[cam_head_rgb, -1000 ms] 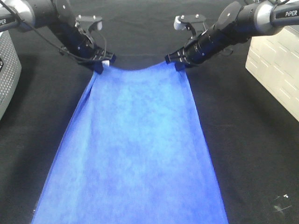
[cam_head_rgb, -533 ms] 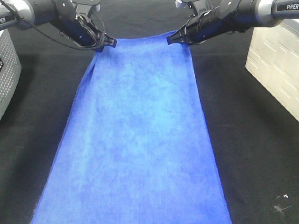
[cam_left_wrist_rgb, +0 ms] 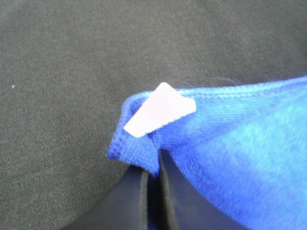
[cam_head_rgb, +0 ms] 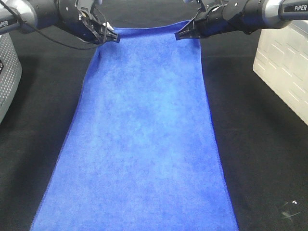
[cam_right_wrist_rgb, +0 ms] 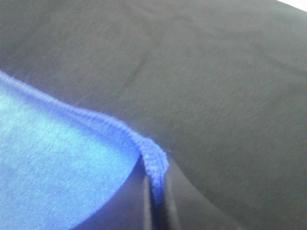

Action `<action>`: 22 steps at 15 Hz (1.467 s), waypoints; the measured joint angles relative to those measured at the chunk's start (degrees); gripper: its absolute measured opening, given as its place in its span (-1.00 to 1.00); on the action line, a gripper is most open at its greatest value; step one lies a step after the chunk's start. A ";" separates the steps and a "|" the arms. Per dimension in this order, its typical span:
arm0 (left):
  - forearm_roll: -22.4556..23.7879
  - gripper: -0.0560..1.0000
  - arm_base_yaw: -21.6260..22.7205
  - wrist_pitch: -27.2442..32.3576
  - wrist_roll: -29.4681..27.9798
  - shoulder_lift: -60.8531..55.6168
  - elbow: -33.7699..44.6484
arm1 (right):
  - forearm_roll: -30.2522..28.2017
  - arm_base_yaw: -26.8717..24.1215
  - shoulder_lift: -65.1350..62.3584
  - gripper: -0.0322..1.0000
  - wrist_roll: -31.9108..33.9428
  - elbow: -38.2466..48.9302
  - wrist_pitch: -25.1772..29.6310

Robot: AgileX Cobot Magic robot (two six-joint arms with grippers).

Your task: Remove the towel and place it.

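The royal-blue towel (cam_head_rgb: 139, 130) runs from the far middle of the black-covered table down past the near edge of the exterior high view. My left gripper (cam_head_rgb: 111, 38) is shut on its far left corner, and my right gripper (cam_head_rgb: 179, 35) is shut on its far right corner. In the left wrist view the black fingers (cam_left_wrist_rgb: 139, 196) pinch the stitched corner of the towel (cam_left_wrist_rgb: 225, 143), with the small white tag (cam_left_wrist_rgb: 160, 115) sticking out just past them. Between the fingers (cam_right_wrist_rgb: 120, 201) in the right wrist view sits the towel's (cam_right_wrist_rgb: 53, 167) hemmed corner.
A grey perforated box (cam_head_rgb: 7, 72) stands at the left edge. A white ribbed container (cam_head_rgb: 284, 67) stands at the right edge. Black cloth (cam_head_rgb: 260, 159) covers the table on both sides of the towel.
Both grippers have moved away toward the far side of the table, pulling the towel's far edge with them. The edge, sagging a second ago, is now stretched straighter.
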 joint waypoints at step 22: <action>4.64 -0.17 0.00 -14.55 0.00 11.00 0.00 | 5.84 -0.63 16.79 0.16 0.63 -11.80 -4.58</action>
